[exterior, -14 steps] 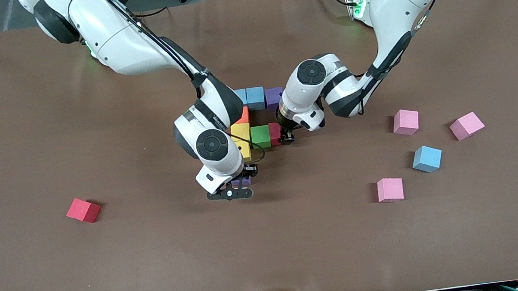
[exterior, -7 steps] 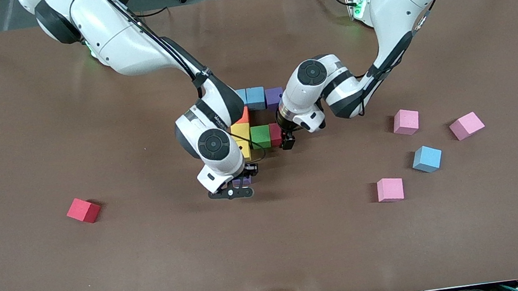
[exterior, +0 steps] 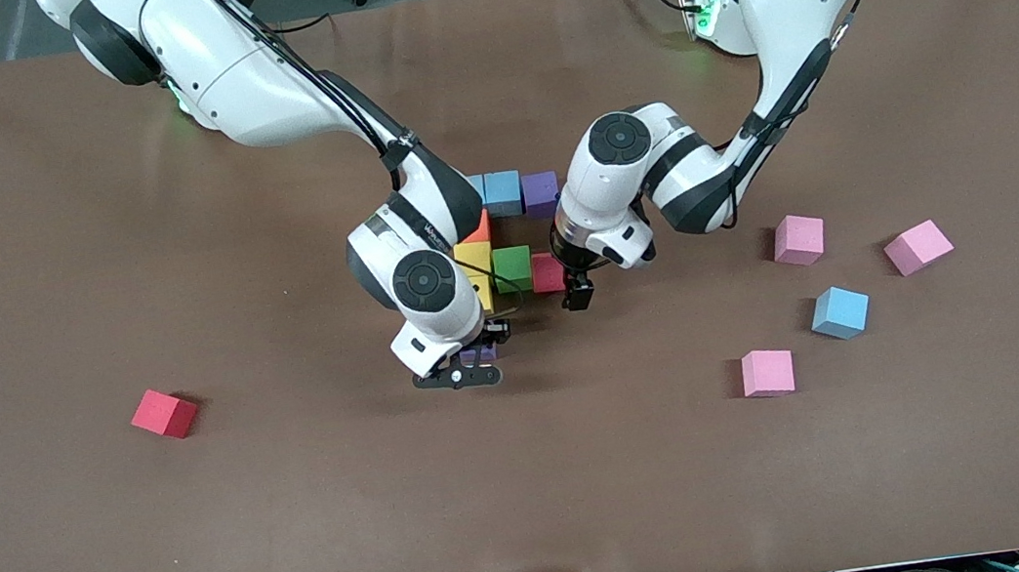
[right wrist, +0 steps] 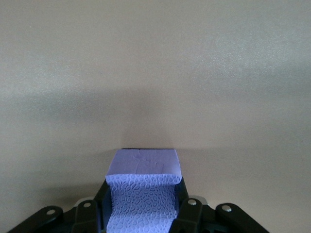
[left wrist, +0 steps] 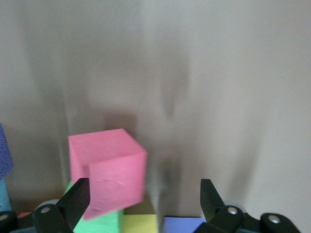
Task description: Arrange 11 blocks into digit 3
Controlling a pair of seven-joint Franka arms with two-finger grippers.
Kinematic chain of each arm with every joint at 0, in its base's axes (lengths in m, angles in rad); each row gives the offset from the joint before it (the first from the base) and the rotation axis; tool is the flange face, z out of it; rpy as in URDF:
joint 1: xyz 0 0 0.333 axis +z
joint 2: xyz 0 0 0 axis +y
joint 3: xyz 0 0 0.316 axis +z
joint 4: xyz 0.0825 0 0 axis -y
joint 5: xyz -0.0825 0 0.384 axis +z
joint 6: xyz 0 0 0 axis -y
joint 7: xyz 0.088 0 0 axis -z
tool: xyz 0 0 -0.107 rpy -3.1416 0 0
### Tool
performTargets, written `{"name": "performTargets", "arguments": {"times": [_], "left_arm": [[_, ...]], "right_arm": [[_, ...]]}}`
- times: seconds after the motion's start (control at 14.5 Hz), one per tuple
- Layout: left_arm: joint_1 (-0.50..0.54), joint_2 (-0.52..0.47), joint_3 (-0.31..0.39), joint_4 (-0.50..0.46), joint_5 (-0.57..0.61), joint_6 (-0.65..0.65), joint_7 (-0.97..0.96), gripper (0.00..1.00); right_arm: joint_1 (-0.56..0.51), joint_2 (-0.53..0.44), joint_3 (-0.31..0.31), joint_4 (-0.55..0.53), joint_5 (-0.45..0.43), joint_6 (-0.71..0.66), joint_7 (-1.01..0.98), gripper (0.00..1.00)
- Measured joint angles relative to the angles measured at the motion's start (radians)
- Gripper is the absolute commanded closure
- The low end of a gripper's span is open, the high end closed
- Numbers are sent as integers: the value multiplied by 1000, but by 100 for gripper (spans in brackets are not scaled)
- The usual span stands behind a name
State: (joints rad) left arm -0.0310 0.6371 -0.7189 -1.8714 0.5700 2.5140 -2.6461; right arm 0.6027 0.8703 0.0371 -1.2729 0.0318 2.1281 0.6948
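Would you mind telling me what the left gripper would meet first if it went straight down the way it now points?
Probably the red block: the open left gripper points down with a finger over it, though depth is unclear.

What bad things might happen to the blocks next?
1. The left claw is open partly over the red block it seems to have set next to the green block. Pulling away crookedly, it might nudge red out of line.
2. The right claw is shut on a purple block close to the yellow blocks. Setting it down carelessly might bump them.
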Motion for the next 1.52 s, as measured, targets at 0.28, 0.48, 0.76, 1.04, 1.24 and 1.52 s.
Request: {"name": "performTargets", "arguments": {"times": [0.28, 0.48, 0.76, 1.04, 1.24, 1.52], "left_arm": [[-1, -27, -21, 69, 0, -133, 98, 0], [0, -36, -21, 91, 1, -160, 205, 0], [13, -36, -17, 130, 1, -201, 399, 0], [29, -36, -8, 132, 1, -204, 580, 0], [82, -35, -5, 133, 1, -207, 755, 0], [168, -28, -3, 133, 1, -239, 992, 0]], "right_arm": [[5, 1, 0, 0, 0, 0, 3, 100], [5, 1, 0, 0, 0, 0, 3, 100], [5, 2, 0, 0, -8, -2, 3, 100], [5, 2, 0, 0, -13, -6, 3, 100], [6, 2, 0, 0, -13, -6, 3, 100], [7, 3, 0, 0, -14, -6, 3, 99]]}}
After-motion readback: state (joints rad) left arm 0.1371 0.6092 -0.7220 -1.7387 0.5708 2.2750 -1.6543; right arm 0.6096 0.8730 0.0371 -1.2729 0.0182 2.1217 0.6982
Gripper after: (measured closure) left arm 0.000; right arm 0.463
